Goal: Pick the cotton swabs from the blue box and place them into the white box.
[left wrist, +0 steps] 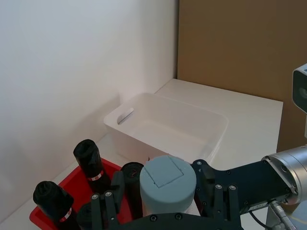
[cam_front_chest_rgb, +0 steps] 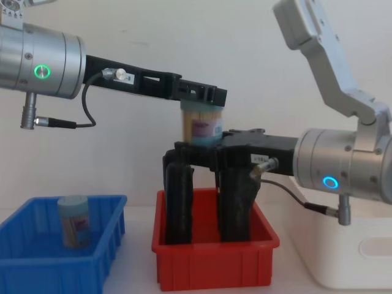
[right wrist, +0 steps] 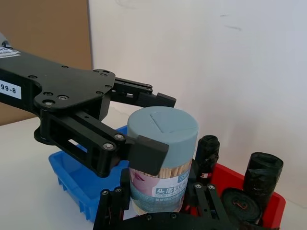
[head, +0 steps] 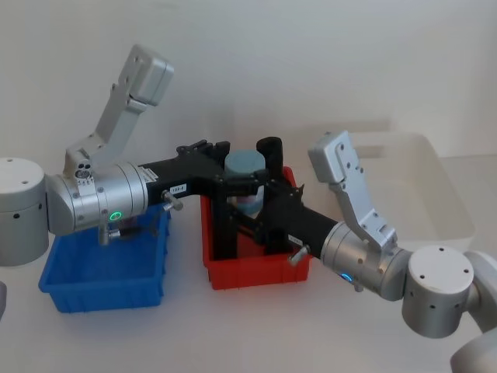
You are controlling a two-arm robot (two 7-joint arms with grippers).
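Presently: cotton swabs jar (cam_front_chest_rgb: 203,125) aloft over red tray (cam_front_chest_rgb: 214,269), mid-bench (head: 233,334). Left gripper (cam_front_chest_rgb: 204,100) fingers open around its top. Right gripper (cam_front_chest_rgb: 206,141) around its lower body, holding it. Risk: an early release would likely drop it among black rolls (cam_front_chest_rgb: 177,202), short of white box (cam_front_chest_rgb: 349,263).

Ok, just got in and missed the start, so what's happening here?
The right claw holds a clear, blue-lidded cotton swab jar above the red plastic tray; the left claw is open at the jar's lid, likely a handover. A second jar stands in the bright blue plastic bin. The large white plastic bin sits to the right.
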